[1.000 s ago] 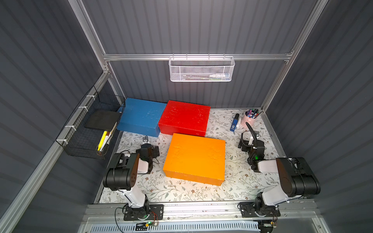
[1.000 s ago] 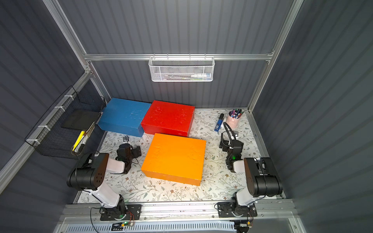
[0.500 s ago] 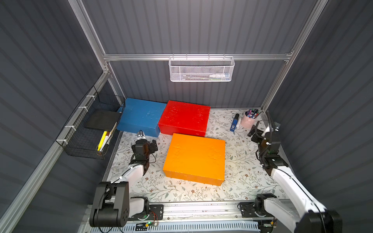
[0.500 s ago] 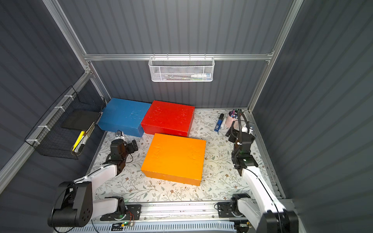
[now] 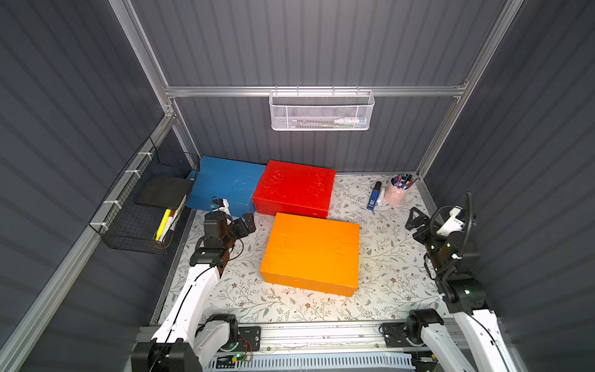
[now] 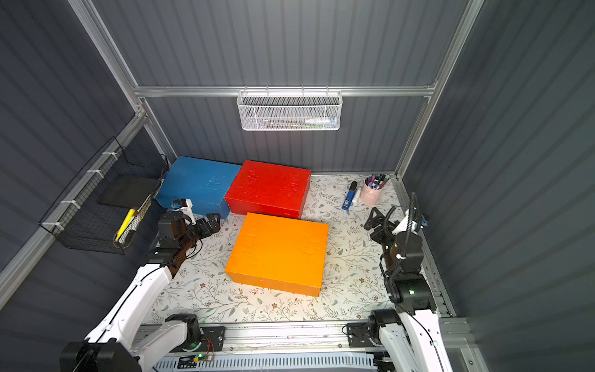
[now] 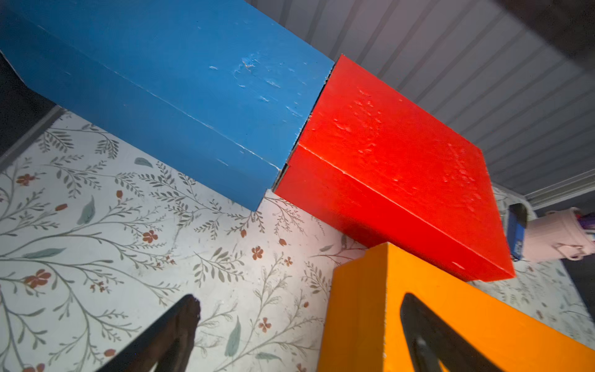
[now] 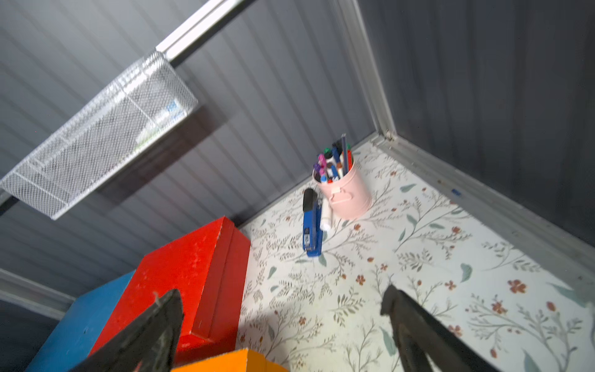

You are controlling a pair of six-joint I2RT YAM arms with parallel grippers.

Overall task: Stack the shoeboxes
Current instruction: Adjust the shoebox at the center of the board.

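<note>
A: Where do the three boxes sit?

B: All on the floral-patterned table (image 5: 380, 257), none stacked. The blue rectangular lidded cardboard shoebox (image 5: 225, 183) lies at centre left of both top views, against the back wall. The red rectangular lidded cardboard shoebox (image 5: 294, 186) sits just to its right, the two sides touching or nearly so; the left wrist view shows only a thin seam between them (image 7: 302, 128). The orange rectangular lidded cardboard shoebox (image 5: 310, 252) lies below the red one in the frame, near the middle, its upper edge just beside the red box's front face.

A: And the arms?

B: The left end effector (image 5: 240, 227) hangs over the table to the left of the orange box, below the blue one. Its jaws stand wide apart with nothing between them; in the left wrist view one finger (image 7: 180, 325) shows over the table and the other over the orange box's lid (image 7: 483, 322).

A: The right one?

B: The right end effector (image 5: 415, 225) is at the right edge of the frame, well apart from the boxes, spread wide and empty.

A: Anything else on the table?

B: A pink metal cup of pens (image 5: 398, 191) in the upper right corner, with a blue stapler (image 5: 373, 198) just beside it.
</note>
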